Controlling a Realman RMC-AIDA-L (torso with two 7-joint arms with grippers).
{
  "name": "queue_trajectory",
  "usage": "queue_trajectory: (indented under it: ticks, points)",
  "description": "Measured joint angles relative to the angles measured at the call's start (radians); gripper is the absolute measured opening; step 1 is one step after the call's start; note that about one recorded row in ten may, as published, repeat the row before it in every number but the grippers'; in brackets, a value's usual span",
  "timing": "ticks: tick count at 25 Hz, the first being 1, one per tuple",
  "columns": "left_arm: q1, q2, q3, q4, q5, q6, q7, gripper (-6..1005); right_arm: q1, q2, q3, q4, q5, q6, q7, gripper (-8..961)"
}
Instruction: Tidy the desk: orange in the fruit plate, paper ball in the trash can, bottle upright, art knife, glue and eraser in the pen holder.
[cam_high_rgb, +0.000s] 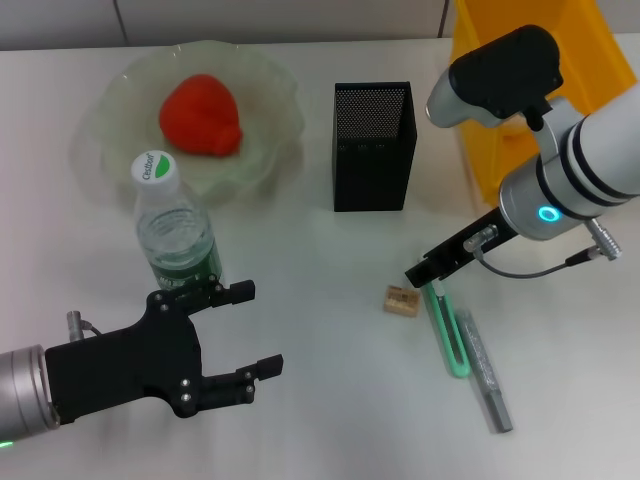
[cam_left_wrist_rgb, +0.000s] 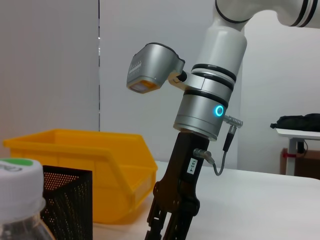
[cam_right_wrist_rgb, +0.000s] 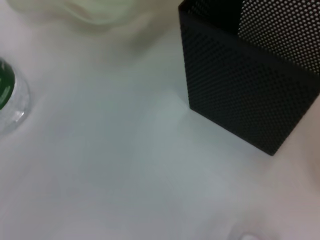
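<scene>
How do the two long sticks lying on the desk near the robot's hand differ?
The green stick is bright and translucent; the grey stick is dull and silvery. The green one lies nearer the right pincer, its top end beside the tips; the grey one lies farther out. Both lie flat, side by side.

A white desk (cam_high_rgb: 300, 300) carries everything; at its far left sits a pale green fruit plate (cam_high_rgb: 262, 80); just in front of it a water bottle (cam_high_rgb: 176, 235) stands upright; a black mesh pen holder (cam_high_rgb: 372, 147) stands mid-desk, a yellow bin (cam_high_rgb: 480, 120) at far right; nearer lie a small tan eraser (cam_high_rgb: 401, 301), a green art knife (cam_high_rgb: 445, 335) and, touching it, a grey glue stick (cam_high_rgb: 485, 372).
</scene>
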Motion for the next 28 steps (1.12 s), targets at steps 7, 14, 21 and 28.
queue_trajectory:
  ticks: [7, 14, 21, 28]
  points:
    - [0.0, 0.0, 0.0, -0.002, 0.0, -0.005, 0.0, 815, 0.025, 0.0, 0.0, 0.037, 0.001, 0.001, 0.003, 461]
    - [0.0, 0.0, 0.0, -0.002, 0.0, -0.005, 0.0, 815, 0.037, 0.0, 0.001, 0.055, -0.001, 0.004, 0.014, 380]
    - [0.0, 0.0, 0.0, -0.002, 0.0, -0.004, 0.0, 814, 0.045, 0.0, -0.008, 0.072, -0.004, 0.005, 0.016, 328]
    - [0.001, 0.0, 0.0, -0.002, 0.0, -0.003, 0.0, 814, 0.058, 0.0, -0.033, 0.087, -0.005, 0.006, 0.016, 277]
